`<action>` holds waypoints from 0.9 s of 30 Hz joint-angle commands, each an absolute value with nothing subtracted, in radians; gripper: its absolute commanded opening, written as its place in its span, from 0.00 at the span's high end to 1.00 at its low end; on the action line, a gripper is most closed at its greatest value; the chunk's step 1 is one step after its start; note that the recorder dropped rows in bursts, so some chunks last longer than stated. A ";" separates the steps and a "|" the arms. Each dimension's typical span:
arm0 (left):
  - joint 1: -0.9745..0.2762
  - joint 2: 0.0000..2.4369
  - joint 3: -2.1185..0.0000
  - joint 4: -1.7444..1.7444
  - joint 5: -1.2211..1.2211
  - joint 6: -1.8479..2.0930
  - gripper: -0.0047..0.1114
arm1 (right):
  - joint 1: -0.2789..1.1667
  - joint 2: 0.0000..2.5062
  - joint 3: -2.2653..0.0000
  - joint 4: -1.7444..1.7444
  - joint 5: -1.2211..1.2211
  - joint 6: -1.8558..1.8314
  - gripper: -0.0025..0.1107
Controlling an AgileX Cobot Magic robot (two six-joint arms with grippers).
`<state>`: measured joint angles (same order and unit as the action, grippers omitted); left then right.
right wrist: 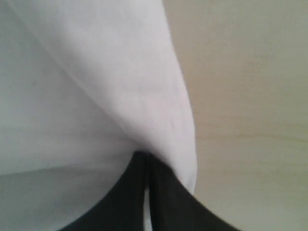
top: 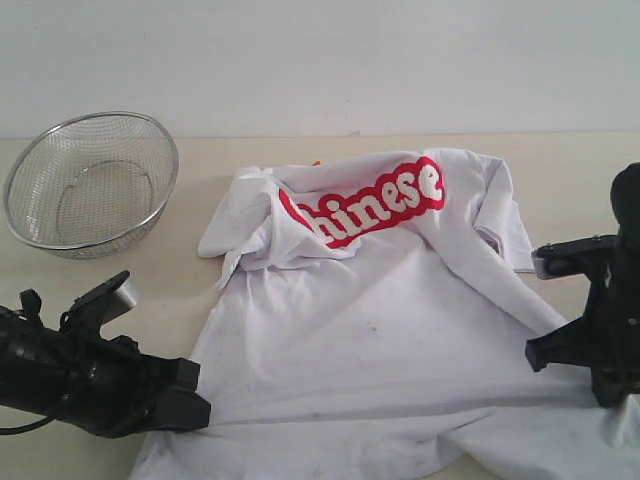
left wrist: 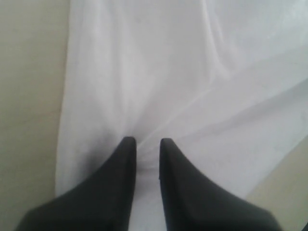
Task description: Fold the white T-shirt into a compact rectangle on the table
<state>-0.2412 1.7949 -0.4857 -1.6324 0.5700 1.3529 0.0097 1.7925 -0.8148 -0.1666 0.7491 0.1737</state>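
Note:
The white T-shirt lies wrinkled on the table, its upper part bunched and folded over so the red-outlined lettering faces up. My left gripper sits low at the shirt's near left edge. In the left wrist view its jaws stand a narrow gap apart with the shirt cloth between them, creases fanning out from the tips. My right gripper points down at the shirt's near right edge. In the right wrist view its jaws are shut on a fold of the cloth.
A silver wire-mesh bowl stands at the back left of the table, apart from the shirt. Bare tabletop shows beside the cloth in both wrist views. A pale wall runs behind the table.

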 commanded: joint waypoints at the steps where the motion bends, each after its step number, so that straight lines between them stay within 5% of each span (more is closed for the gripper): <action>1: -0.237 1.798 -0.470 -1.568 0.510 1.360 0.80 | -0.040 1.827 -0.863 -0.239 0.791 0.143 0.98; 16: -0.237 1.658 -0.470 -1.494 0.656 1.313 0.80 | -0.020 1.524 -0.871 0.437 0.869 -0.312 0.98; 23: -0.276 1.632 -0.449 -1.431 0.655 1.241 0.80 | 0.411 1.493 -0.703 0.488 0.687 -0.274 0.98; 27: -0.300 1.632 -0.406 -1.452 0.602 1.246 0.80 | 0.521 1.574 -0.698 0.494 0.591 -0.217 0.98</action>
